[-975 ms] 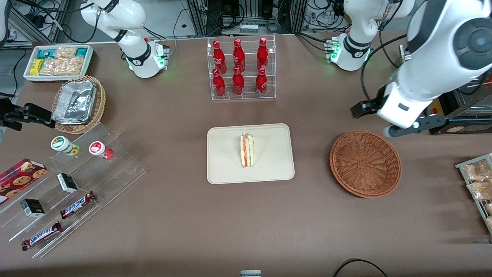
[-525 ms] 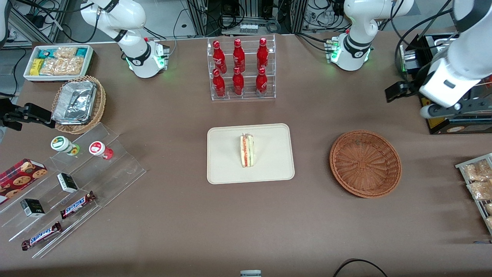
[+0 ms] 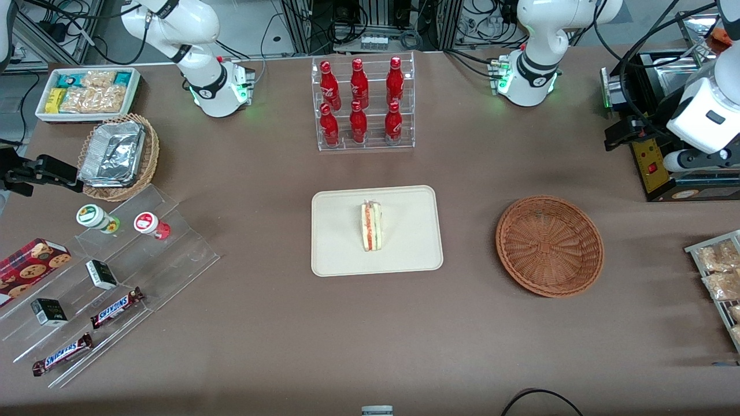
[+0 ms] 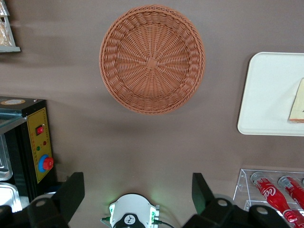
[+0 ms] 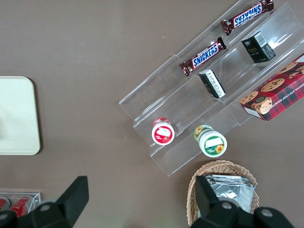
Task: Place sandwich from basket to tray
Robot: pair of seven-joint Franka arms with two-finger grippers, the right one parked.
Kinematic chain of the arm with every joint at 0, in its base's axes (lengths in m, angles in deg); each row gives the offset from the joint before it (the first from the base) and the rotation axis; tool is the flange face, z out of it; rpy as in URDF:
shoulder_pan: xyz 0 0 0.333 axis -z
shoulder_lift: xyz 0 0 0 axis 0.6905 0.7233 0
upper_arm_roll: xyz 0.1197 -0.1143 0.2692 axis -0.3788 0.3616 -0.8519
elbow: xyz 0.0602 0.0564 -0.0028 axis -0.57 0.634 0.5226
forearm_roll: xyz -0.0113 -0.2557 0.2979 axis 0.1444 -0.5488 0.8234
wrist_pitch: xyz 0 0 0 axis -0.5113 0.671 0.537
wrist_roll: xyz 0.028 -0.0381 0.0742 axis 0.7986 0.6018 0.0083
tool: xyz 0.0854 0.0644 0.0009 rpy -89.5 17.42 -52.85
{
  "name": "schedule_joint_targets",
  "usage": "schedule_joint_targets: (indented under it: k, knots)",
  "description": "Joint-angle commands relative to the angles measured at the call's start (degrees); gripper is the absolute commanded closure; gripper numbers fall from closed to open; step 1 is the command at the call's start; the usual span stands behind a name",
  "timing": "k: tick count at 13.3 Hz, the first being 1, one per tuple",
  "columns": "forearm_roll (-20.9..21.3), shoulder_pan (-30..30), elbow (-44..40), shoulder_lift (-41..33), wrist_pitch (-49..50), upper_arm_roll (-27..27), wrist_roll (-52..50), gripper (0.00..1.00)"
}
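The sandwich, a wrapped wedge with orange and green layers, lies in the middle of the cream tray at the table's centre. The round reddish-brown wicker basket is empty and sits beside the tray toward the working arm's end. My left gripper hangs high above the table, farther from the front camera than the basket, near the table's end. It is open and empty. The left wrist view looks down past the open gripper onto the empty basket, the tray's end and a sliver of the sandwich.
A clear rack of red bottles stands farther from the front camera than the tray. A black box with red buttons sits under the gripper. A wire rack of bagged snacks lies at the working arm's end. The arm's base stands nearby.
My left arm has swung away from above the basket's rim toward the working arm's end of the table and farther from the front camera. The sandwich, tray and basket have not moved.
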Motion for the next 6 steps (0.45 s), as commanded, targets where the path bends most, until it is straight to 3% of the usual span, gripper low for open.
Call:
schedule_joint_targets:
  k: [1,6]
  knots:
    - [-0.7,2.2,-3.5,2.0,0.1,-2.5,1.0,0.00]
    - [-0.3,2.9,-6.8,4.2,0.0,-2.6,1.2,0.00]
